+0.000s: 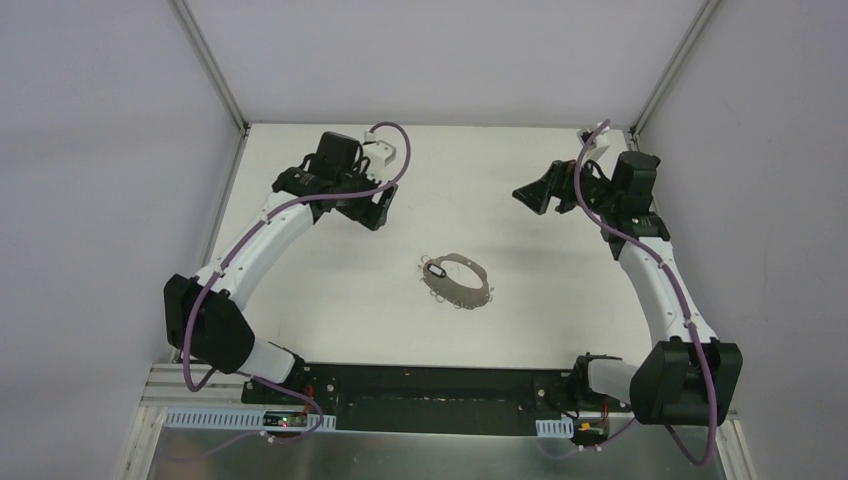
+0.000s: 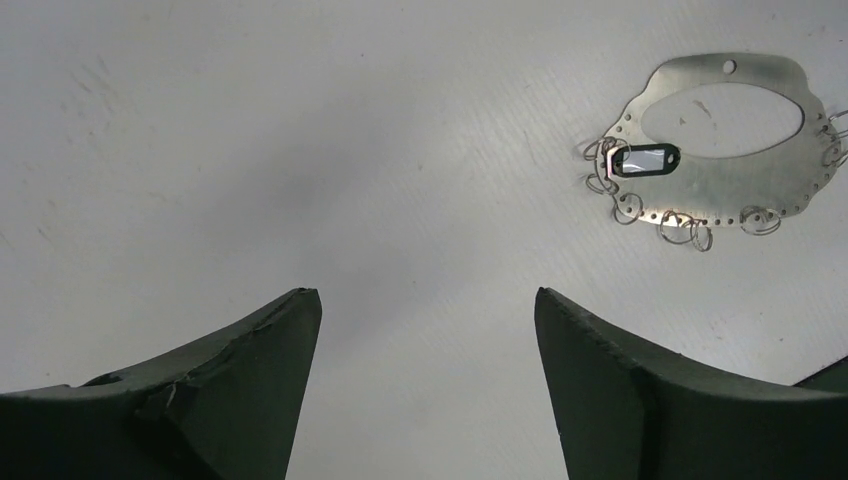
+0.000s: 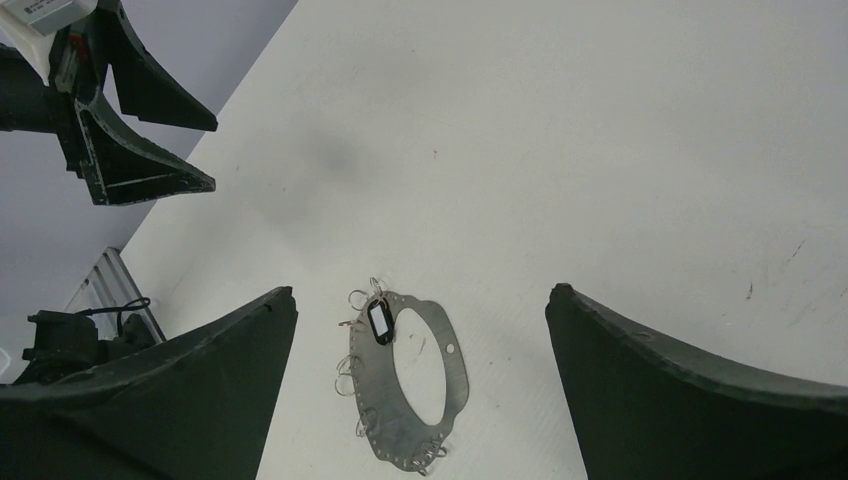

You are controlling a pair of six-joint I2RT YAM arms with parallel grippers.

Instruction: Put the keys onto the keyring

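Metal keyring (image 2: pixel 720 185) flat on the table (image 2: pixel 300 150), black key (image 2: pixel 645 160) on its rim.
Only the wrist views show its rim holes (image 2: pixel 729 67); left pincer (image 2: pixel 428 300) and right pincer (image 3: pixel 422 289) stand wide apart.

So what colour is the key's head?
The key has a black head with a paler centre, clearest in the left wrist view.
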